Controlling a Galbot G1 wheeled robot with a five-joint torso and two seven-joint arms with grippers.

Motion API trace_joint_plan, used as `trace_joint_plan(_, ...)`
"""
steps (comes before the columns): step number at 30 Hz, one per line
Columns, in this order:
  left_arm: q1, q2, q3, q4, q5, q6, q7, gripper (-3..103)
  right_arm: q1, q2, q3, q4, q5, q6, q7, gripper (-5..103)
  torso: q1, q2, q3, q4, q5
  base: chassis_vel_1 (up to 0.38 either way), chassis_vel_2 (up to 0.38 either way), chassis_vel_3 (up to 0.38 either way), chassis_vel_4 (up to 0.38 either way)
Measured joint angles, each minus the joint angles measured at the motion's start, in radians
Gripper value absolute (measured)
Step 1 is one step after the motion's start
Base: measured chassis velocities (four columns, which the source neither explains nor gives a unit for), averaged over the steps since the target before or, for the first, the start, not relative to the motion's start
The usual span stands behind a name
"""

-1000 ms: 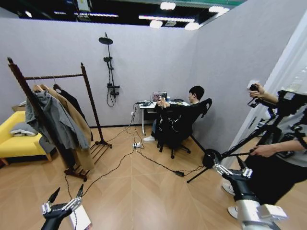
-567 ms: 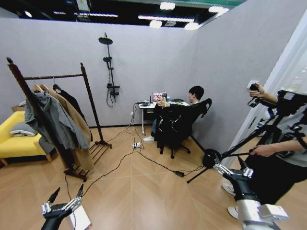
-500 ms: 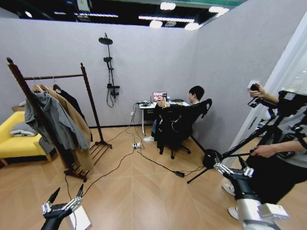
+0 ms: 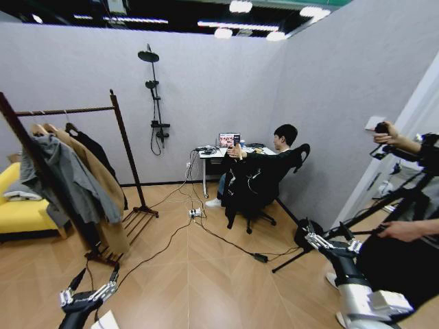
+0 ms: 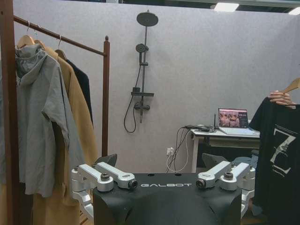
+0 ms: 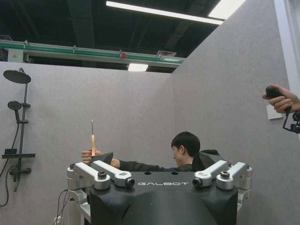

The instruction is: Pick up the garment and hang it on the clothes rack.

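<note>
Tan coat (image 4: 103, 185) on clothes rack (image 4: 123, 147)

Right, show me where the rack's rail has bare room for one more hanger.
The rail is bare from the dark garment to the far post. The near stretch is crowded: grey hoodie, tan coat and dark garment hang close together. The T-shirt is in a person's hand by the desk.

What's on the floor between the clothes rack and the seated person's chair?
In the head view, cables and a power strip lie on the wood floor between the clothes rack and the chair.
</note>
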Motion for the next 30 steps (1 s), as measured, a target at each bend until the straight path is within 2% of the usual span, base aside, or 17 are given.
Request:
trace_joint_plan(1,0.0,0.0,0.0,0.0,0.0,0.0,0.0,100,0.0,0.0,0.0,0.0,0.0,0.0,0.0,100,0.0,0.0,0.0,-0.0002,-0.001,-0.301,0.255,0.291,-0.266)
trace_joint_plan(5,0.0,0.0,0.0,0.0,0.0,0.0,0.0,100,0.004,-0.001,0.0,0.0,0.003,0.0,0.0,100,0.0,0.0,0.0,-0.0006,-0.0009,-0.301,0.267,0.286,-0.286)
trace_joint_plan(6,0.0,0.0,0.0,0.0,0.0,0.0,0.0,100,0.007,-0.004,0.0,-0.003,0.004,-0.001,0.0,100,0.0,0.0,0.0,0.0,0.0,-0.302,0.288,0.314,-0.295)
trace_joint_plan(7,0.0,0.0,0.0,0.0,0.0,0.0,0.0,100,0.01,-0.006,-0.001,-0.005,0.005,-0.002,0.0,100,0.0,0.0,0.0,-0.0002,-0.001,-0.295,0.312,0.314,-0.299)
trace_joint_plan(10,0.0,0.0,0.0,0.0,0.0,0.0,0.0,100,0.019,-0.008,-0.007,-0.008,0.005,-0.004,-0.001,100,0.0,0.0,0.0,-0.0006,-0.0008,-0.29,0.301,0.296,-0.295)
trace_joint_plan(11,0.0,0.0,0.0,0.0,0.0,0.0,0.0,100,0.023,-0.009,-0.009,-0.009,0.006,-0.005,-0.001,100,0.0,0.0,0.0,0.0,0.0001,-0.299,0.287,0.297,-0.341)
trace_joint_plan(14,0.0,0.0,0.0,0.0,0.0,0.0,0.0,100,0.036,-0.011,-0.014,-0.011,0.016,-0.005,-0.004,100,0.0,0.0,0.0,-0.0001,-0.0009,-0.296,0.311,0.307,-0.329)
trace_joint_plan(19,0.0,0.0,0.0,0.0,0.0,0.0,0.0,100,0.054,-0.018,-0.016,-0.014,0.041,-0.008,-0.016,100,0.0,0.0,0.0,-0.0002,0.0001,-0.308,0.307,0.299,-0.317)
trace_joint_plan(20,0.0,0.0,0.0,0.0,0.0,0.0,0.0,100,0.06,-0.02,-0.014,-0.015,0.047,-0.015,-0.026,100,0.0,0.0,0.0,-0.0003,-0.0008,-0.322,0.315,0.298,-0.302)
trace_joint_plan(22,0.0,0.0,0.0,0.0,0.0,0.0,0.0,100,0.082,-0.028,-0.006,-0.012,0.069,-0.061,-0.065,100,0.0,0.0,0.0,-0.0005,-0.001,-0.308,0.316,0.314,-0.306)
trace_joint_plan(23,0.0,0.0,0.0,0.0,0.0,0.0,0.0,100,0.082,-0.028,-0.006,-0.012,0.069,-0.061,-0.065,100,0.0,0.0,0.0,-0.0005,-0.001,-0.308,0.316,0.299,-0.309)
trace_joint_plan(24,0.0,0.0,0.0,0.0,0.0,0.0,0.0,100,0.097,-0.036,-0.003,-0.007,0.091,-0.102,-0.087,100,0.0,0.0,0.0,-0.0001,0.0005,-0.291,0.301,0.277,-0.276)
trace_joint_plan(25,0.0,0.0,0.0,0.0,0.0,0.0,0.0,100,0.107,-0.044,-0.002,-0.001,0.111,-0.134,-0.101,100,0.0,0.0,0.0,-0.0002,-0.0001,-0.264,0.277,0.277,-0.276)
trace_joint_plan(26,0.0,0.0,0.0,0.0,0.0,0.0,0.0,100,0.107,-0.044,-0.002,-0.001,0.111,-0.134,-0.101,100,0.0,0.0,0.0,-0.0002,-0.0001,-0.264,0.277,0.277,-0.276)
trace_joint_plan(27,0.0,0.0,0.0,0.0,0.0,0.0,0.0,100,0.121,-0.057,-0.002,0.009,0.136,-0.175,-0.114,100,0.0,0.0,0.0,-0.0003,-0.0016,-0.264,0.227,0.25,-0.246)
trace_joint_plan(28,0.0,0.0,0.0,0.0,0.0,0.0,0.0,100,0.139,-0.071,-0.005,0.016,0.16,-0.208,-0.121,100,0.0,0.0,0.0,-0.0004,-0.0004,-0.235,0.227,0.204,-0.224)
trace_joint_plan(30,0.0,0.0,0.0,0.0,0.0,0.0,0.0,100,0.164,-0.087,-0.017,0.02,0.18,-0.232,-0.122,100,0.0,0.0,0.0,-0.0004,-0.0005,-0.223,0.221,0.197,-0.213)
